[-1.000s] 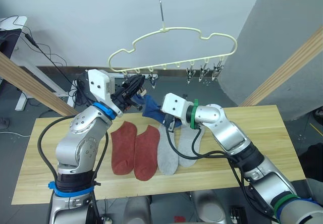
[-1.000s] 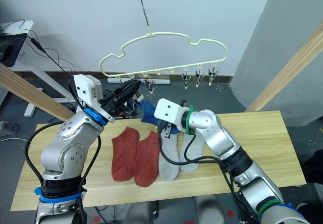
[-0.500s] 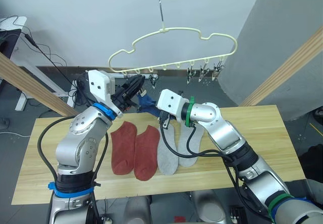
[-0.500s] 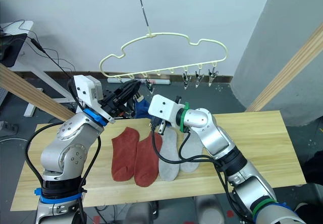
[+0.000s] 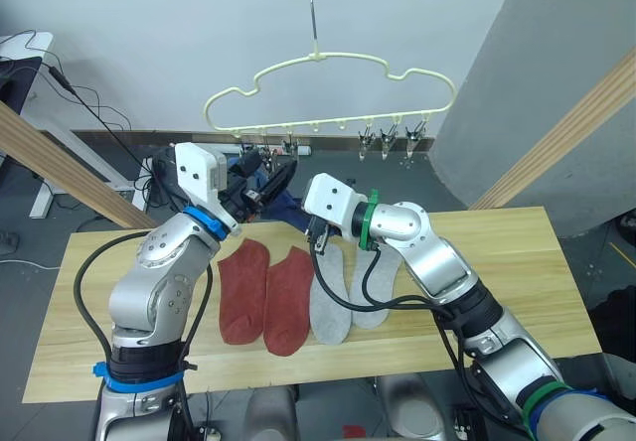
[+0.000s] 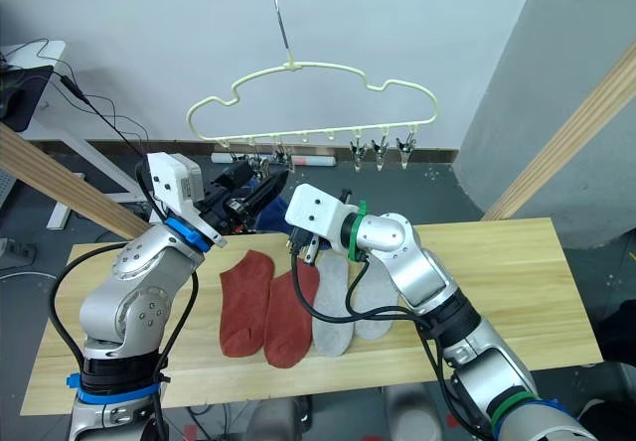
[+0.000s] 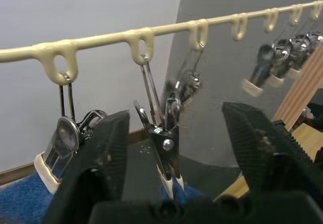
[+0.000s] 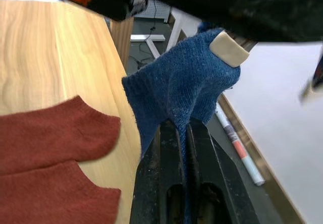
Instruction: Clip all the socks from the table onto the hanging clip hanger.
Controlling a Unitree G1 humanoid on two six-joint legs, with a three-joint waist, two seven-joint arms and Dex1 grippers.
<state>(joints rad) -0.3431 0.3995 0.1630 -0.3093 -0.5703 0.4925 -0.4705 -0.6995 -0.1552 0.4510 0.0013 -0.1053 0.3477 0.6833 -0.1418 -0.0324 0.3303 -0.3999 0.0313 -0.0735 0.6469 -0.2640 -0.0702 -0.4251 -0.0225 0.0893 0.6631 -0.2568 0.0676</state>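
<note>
blue sock pinched below the clip hanger

while the cream-yellow clip hanger [image 5: 328,93] hangs by its metal hook above the far edge of the table [image 5: 517,262], its bottom bar carries a row of small silver clips [image 7: 164,133], three of them bunched toward the right end [image 5: 386,143]. the left gripper [image 7: 171,148] is raised to that bar with its black fingers [image 7: 108,148] apart, one on each side of a single clip; a neighbouring clip [image 7: 60,138] has a cream pad at its tip. the right gripper [image 8: 177,133] has its fingers pressed together on a blue sock [image 8: 181,88], holding it up just under the left end of the hanger, between the two arms; the knit hangs in a loose fold, and one cream clip pad [image 8: 228,48] lies against its upper edge. whether that clip actually bites the fabric i cannot tell.

four socks lie flat side by side on the light wooden table, toes toward the near edge: two rust-red socks [image 5: 263,292] touching each other, and two light grey socks [image 5: 333,297] just beside them, partly under the right arm's black cable. thick wooden beams [image 5: 556,153] slant up at both sides, and a white desk with cables [image 5: 40,73] stands behind on the left.
</note>
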